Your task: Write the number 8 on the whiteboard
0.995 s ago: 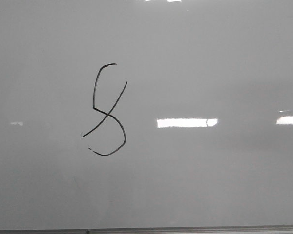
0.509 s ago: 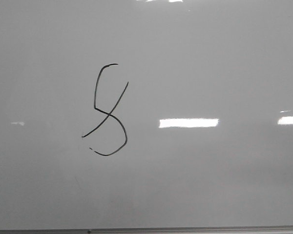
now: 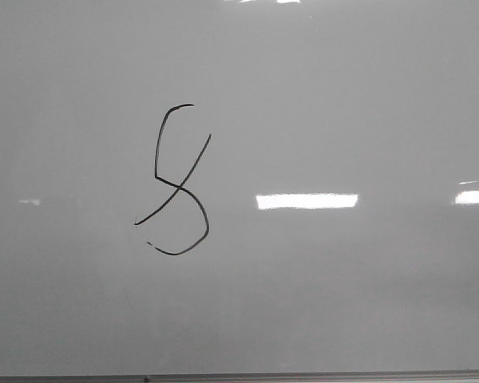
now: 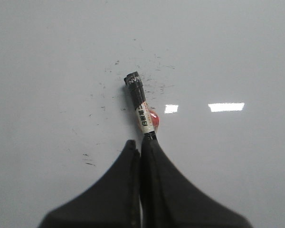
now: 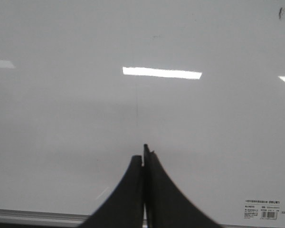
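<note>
The number 8 (image 3: 176,183) is a thin black marker figure with unclosed loops, left of centre on the whiteboard (image 3: 343,96) in the front view. No gripper shows in the front view. In the left wrist view my left gripper (image 4: 140,145) is shut on a black marker (image 4: 138,102) with a white label; the marker points out over the whiteboard (image 4: 237,52). In the right wrist view my right gripper (image 5: 143,156) is shut and empty over the whiteboard (image 5: 61,118).
The board's grey frame edge (image 3: 303,375) runs along the bottom of the front view and shows in the right wrist view (image 5: 33,216). Small dark specks (image 4: 152,71) lie around the marker's end. A printed label (image 5: 268,209) sits near the board's corner.
The figure and the light reflections have shifted very slightly in the front view. No new stroke has been added.
</note>
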You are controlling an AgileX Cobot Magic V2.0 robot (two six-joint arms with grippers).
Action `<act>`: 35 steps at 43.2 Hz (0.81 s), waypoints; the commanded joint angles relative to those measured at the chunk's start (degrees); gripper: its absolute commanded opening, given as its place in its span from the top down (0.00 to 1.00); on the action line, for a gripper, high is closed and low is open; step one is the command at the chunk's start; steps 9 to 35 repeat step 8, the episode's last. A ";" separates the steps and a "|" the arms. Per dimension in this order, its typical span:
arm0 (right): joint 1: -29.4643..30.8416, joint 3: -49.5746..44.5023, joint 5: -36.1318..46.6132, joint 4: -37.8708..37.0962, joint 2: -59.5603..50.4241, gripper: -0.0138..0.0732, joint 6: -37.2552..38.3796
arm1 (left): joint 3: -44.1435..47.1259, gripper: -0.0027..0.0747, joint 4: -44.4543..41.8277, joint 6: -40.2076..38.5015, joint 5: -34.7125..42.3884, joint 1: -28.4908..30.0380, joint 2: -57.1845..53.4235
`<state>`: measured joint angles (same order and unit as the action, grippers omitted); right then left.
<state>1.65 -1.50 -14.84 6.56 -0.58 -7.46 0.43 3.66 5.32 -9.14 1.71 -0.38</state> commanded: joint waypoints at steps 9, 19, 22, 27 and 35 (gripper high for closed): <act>0.39 0.09 4.29 -0.41 -1.00 0.92 -0.17 | 0.67 0.99 0.54 -0.60 4.80 0.16 -0.72; 0.39 0.09 4.29 -0.41 -1.00 0.92 -0.17 | 0.67 0.99 0.54 -0.60 4.80 0.16 -0.72; 0.39 0.09 4.29 -0.41 -1.00 0.92 -0.17 | 0.67 0.99 0.54 -0.60 4.80 0.16 -0.72; 0.39 0.09 4.29 -0.41 -1.00 0.92 -0.17 | 0.67 0.99 0.54 -0.60 4.80 0.16 -0.72; 0.39 0.09 4.29 -0.41 -1.00 0.92 -0.17 | 0.67 0.99 0.54 -0.60 4.80 0.16 -0.72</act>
